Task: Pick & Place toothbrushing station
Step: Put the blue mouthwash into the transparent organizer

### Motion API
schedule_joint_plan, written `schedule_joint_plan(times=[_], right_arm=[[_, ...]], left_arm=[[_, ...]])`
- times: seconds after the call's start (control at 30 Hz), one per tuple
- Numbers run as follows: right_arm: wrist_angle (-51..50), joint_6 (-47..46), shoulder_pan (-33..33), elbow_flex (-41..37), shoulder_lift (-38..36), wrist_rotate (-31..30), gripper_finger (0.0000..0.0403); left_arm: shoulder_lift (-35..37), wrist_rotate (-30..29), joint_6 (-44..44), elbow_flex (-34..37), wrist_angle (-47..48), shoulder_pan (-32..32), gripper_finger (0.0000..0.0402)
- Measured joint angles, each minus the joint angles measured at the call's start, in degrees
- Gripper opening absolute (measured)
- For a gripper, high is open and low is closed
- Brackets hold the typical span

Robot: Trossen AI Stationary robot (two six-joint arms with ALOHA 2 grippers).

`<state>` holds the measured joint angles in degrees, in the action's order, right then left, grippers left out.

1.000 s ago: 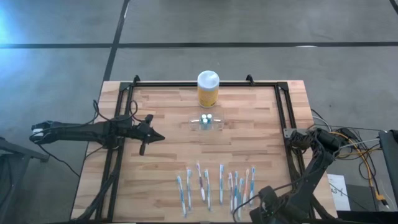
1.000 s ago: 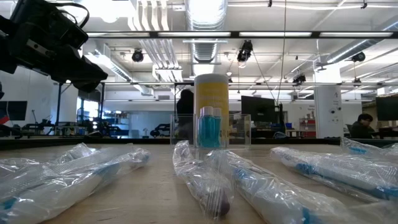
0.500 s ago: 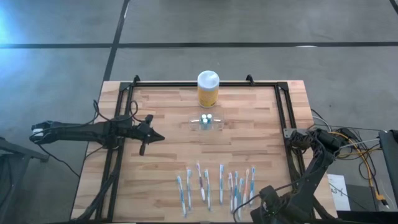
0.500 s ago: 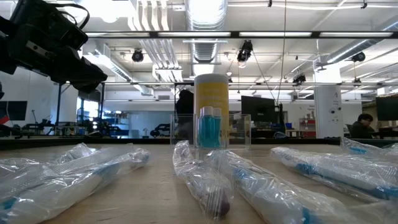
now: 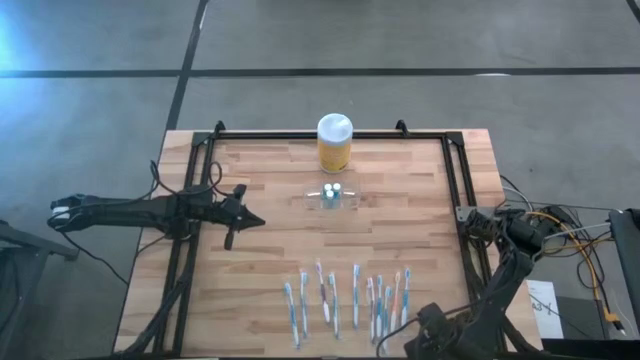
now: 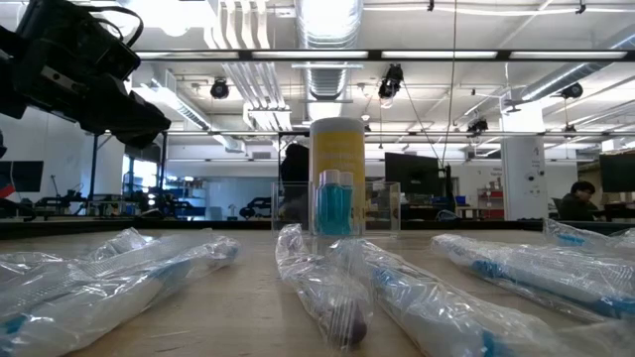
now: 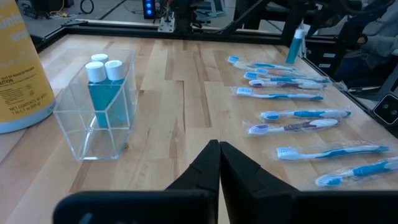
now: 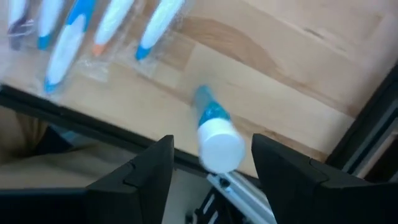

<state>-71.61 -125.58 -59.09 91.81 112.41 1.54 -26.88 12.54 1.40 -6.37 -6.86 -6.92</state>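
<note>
Clear holder point(image 5: 331, 197) mid-table, well apart from edges.

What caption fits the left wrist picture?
Shut left gripper faces the clear toothbrushing station holding three blue tubes, beside a yellow jar; wrapped toothbrushes line the wooden table.

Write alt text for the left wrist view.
A clear plastic holder with three white-capped blue tubes stands on a wooden table, beside a yellow jar. Wrapped toothbrushes lie in a row opposite; the left gripper points between them, jaws shut.
</note>
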Motion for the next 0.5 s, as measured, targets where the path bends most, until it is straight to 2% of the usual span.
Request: schedule_joint_plan(times=[0.23,0.5], right_arm=[[-0.2,1.1,-0.4,0.0,0.2,0.3,0.0185],[-0.1,2.5,-0.5,0.0,0.2,0.5,0.0119]], left_arm=[[0.0,0.0,0.0,0.0,0.0,0.0,0.0016],[0.0,0.0,0.1,0.0,0.0,0.0,0.0016]])
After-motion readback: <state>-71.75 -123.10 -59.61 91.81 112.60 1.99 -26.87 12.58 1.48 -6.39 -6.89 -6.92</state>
